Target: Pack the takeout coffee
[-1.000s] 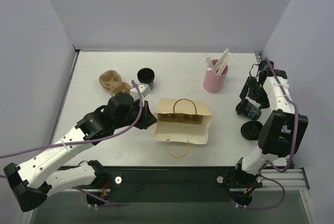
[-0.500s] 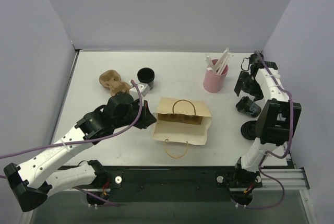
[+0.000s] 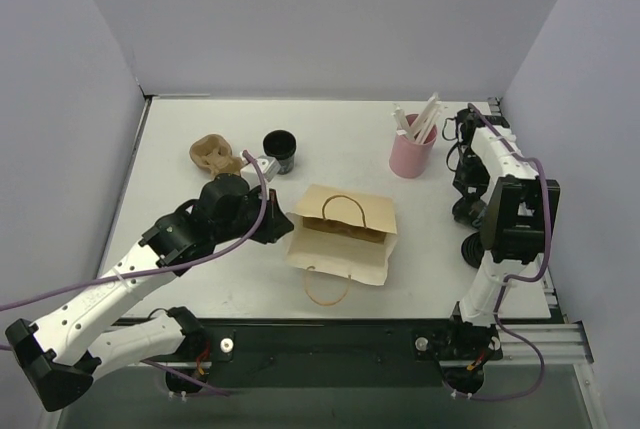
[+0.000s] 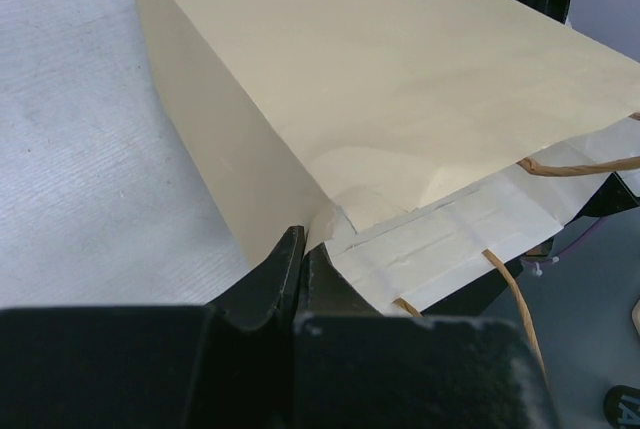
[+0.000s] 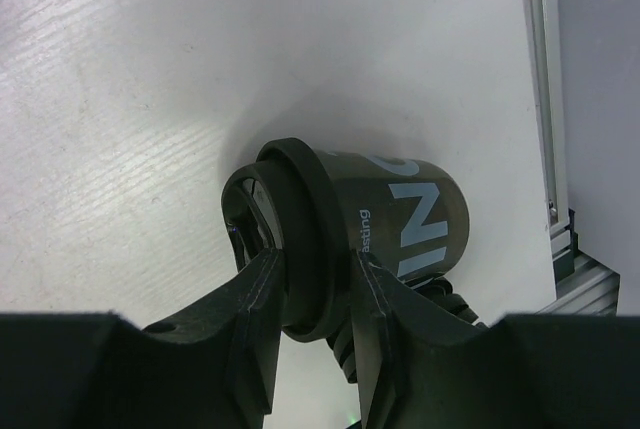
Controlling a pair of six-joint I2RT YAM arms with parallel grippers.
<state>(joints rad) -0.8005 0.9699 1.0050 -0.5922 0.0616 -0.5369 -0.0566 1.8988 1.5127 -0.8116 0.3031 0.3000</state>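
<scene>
A tan paper bag (image 3: 340, 239) with twine handles lies on its side mid-table. My left gripper (image 3: 278, 232) is shut on its left corner; in the left wrist view the jaws (image 4: 303, 249) pinch the folded edge of the bag (image 4: 380, 79). A black lidded coffee cup (image 3: 466, 211) lies on its side at the right. In the right wrist view my right gripper (image 5: 315, 279) straddles the lid end of the cup (image 5: 400, 229), and both fingers (image 5: 262, 294) touch it. A second black cup (image 3: 280, 144) stands upright at the back left.
A brown pulp cup carrier (image 3: 212, 154) lies at the back left. A pink cup of white sticks (image 3: 412, 154) stands at the back right. Black lids (image 3: 476, 247) are stacked just in front of the lying cup, near the table's right edge.
My right gripper swung from above the cup down onto its lid end and its jaws closed in. The left gripper has dragged the bag slightly to the left.
</scene>
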